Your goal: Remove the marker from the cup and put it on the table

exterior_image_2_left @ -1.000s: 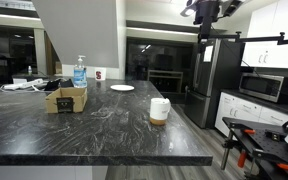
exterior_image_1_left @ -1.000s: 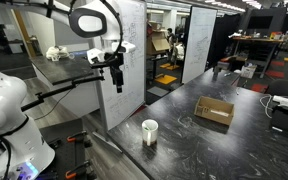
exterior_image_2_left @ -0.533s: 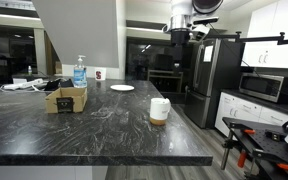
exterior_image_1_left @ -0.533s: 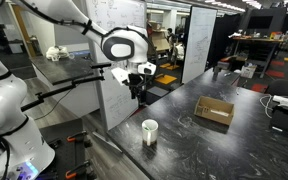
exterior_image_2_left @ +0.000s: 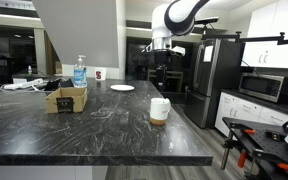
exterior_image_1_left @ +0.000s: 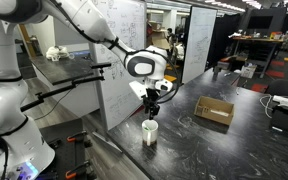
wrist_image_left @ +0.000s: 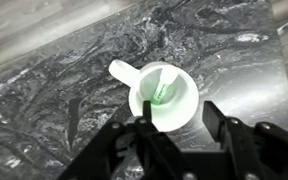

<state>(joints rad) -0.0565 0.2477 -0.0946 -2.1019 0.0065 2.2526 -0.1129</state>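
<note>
Zero steps done | slim stick-shaped marker (wrist_image_left: 160,91) inside small white cylindrical cup (wrist_image_left: 180,108) | black gripper (wrist_image_left: 181,126) spread, empty, above | lift-out, set-down remain

Apart from a red "S" on a white cup in an exterior view, no legible text, brand, number or sign appears in any view.

- Whiteboard panel (exterior_image_1_left: 132,25), in an exterior view: dark handwriting is present, but too small and blurred to read.
- Pump bottle (exterior_image_2_left: 79,72) on the bench (exterior_image_2_left: 84,135), in an exterior view: blue midsection; any print on it is too small to read.
</note>
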